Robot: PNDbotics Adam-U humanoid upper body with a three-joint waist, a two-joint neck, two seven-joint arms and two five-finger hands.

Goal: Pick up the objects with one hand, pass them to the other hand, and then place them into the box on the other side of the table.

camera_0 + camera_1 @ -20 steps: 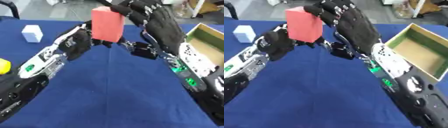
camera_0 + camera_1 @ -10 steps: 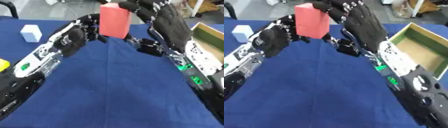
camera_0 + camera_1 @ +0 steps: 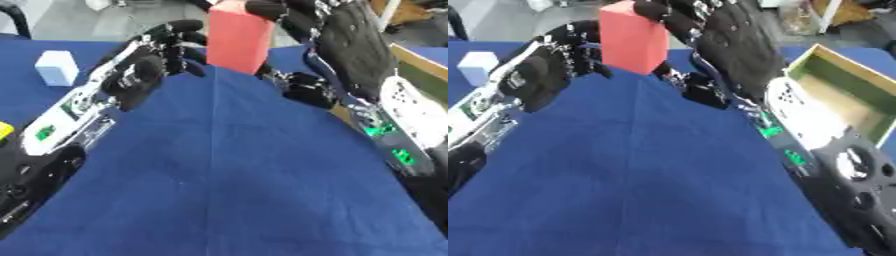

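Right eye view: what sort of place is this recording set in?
Probably a lab or workshop test bench: a table under a blue cloth, an open wooden box, and a red block as practice props.

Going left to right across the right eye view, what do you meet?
White block → left hand → red block → right hand → wooden box.

i can't see the red block's far side behind my right hand, the yellow thing is cut by the left edge, and the box runs off right.
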